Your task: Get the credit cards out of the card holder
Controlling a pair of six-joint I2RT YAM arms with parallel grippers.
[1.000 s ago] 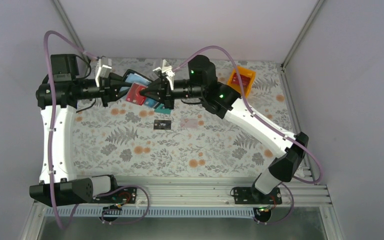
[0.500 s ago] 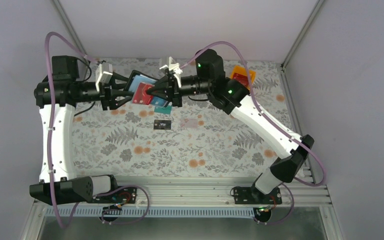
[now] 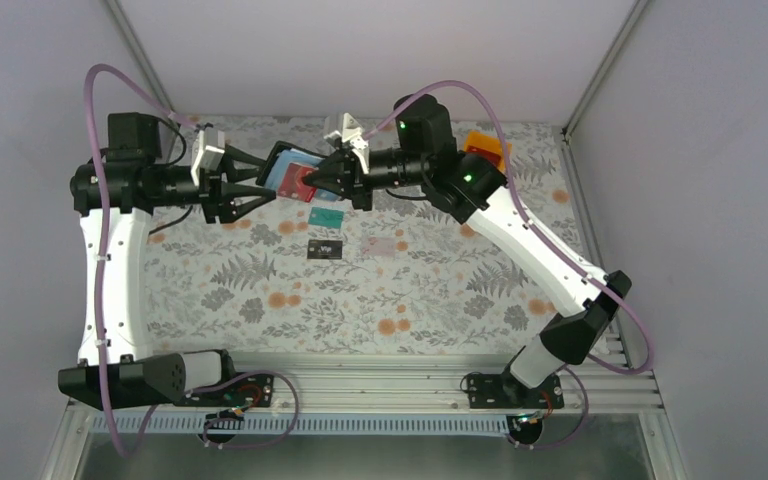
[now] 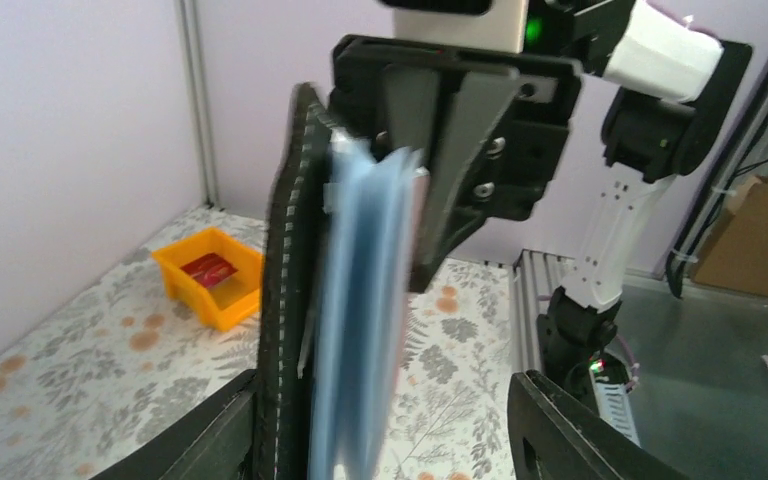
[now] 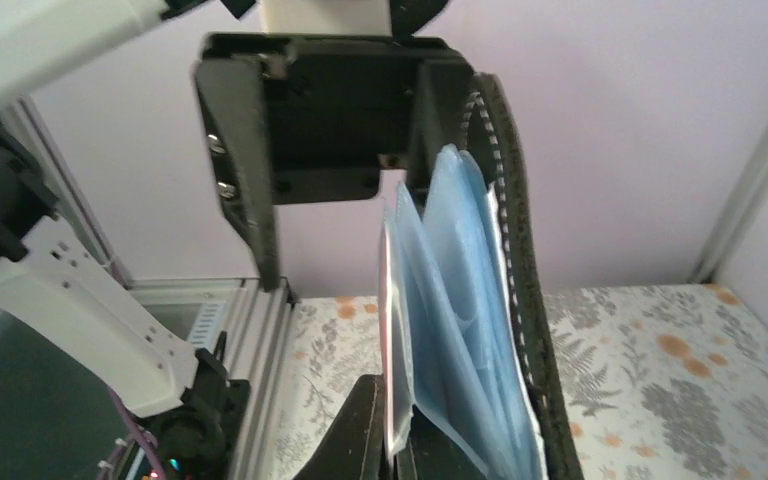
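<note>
Arms (image 3: 112, 262): white shells, black joints, mauve cables (image 3: 106, 300), green LEDs (image 3: 467, 179); black tool fingers (image 5: 238, 170), silver screws (image 5: 222, 146).

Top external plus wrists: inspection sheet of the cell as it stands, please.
Surface: floral-print table, flat, no spills seen.
Job's things: card holder up in the air, sleeves fanned; teal card, black card and pink card lie apart on the table; a fourth, red card shows at the holder.
Clutter: orange bin at the back right, red card inside.
Grippers: left pincer open, fingers either side of the holder; right pincer shut on the holder's sleeve edge.
Cables: purple cables loop above both arms, off the cards.
Surroundings: plain walls, metal posts; cardboard box on the floor outside the cell.
</note>
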